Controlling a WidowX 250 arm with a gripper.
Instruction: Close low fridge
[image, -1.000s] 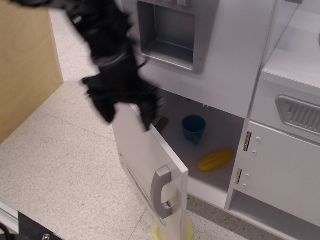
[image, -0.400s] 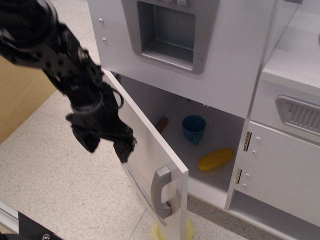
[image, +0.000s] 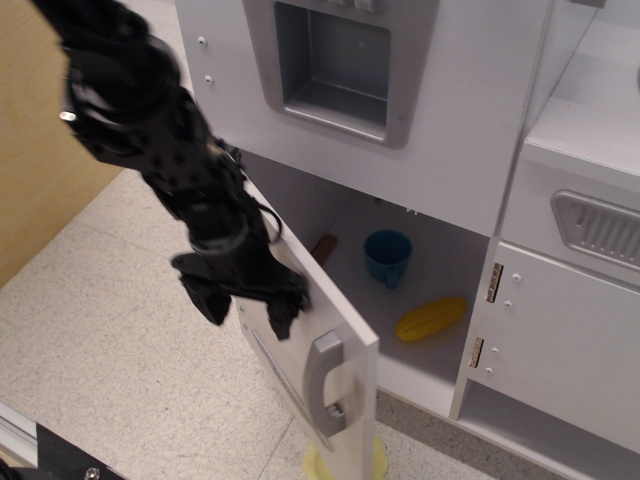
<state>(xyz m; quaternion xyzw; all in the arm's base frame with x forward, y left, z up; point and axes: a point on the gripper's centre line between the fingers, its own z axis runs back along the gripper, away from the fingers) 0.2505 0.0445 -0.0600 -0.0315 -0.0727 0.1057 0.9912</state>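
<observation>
The low fridge (image: 420, 270) is a white compartment standing open. Its flat white door (image: 345, 375) swings out toward the camera, with a grey curved handle (image: 325, 383) near its free edge and a grey trim strip below. My black gripper (image: 245, 305) hangs against the outer face of the door, just left of the handle. Its fingers (image: 283, 312) point down and are wide apart with nothing between them. Inside the fridge sit a blue cup (image: 387, 257), a yellow corn (image: 431, 318) and a small brown item (image: 323, 247).
A white panel with a square grey recess (image: 335, 65) is above the fridge. A narrower white door with metal hinges (image: 493, 283) and a vented grille (image: 600, 228) stands at right. A wooden panel (image: 40, 170) is at left. A yellow object (image: 345, 465) lies under the door.
My arm has swung from above the door's top edge down and left, then right again. The gripper now sits lower, against the door's outer face near the handle. The door has barely moved.
</observation>
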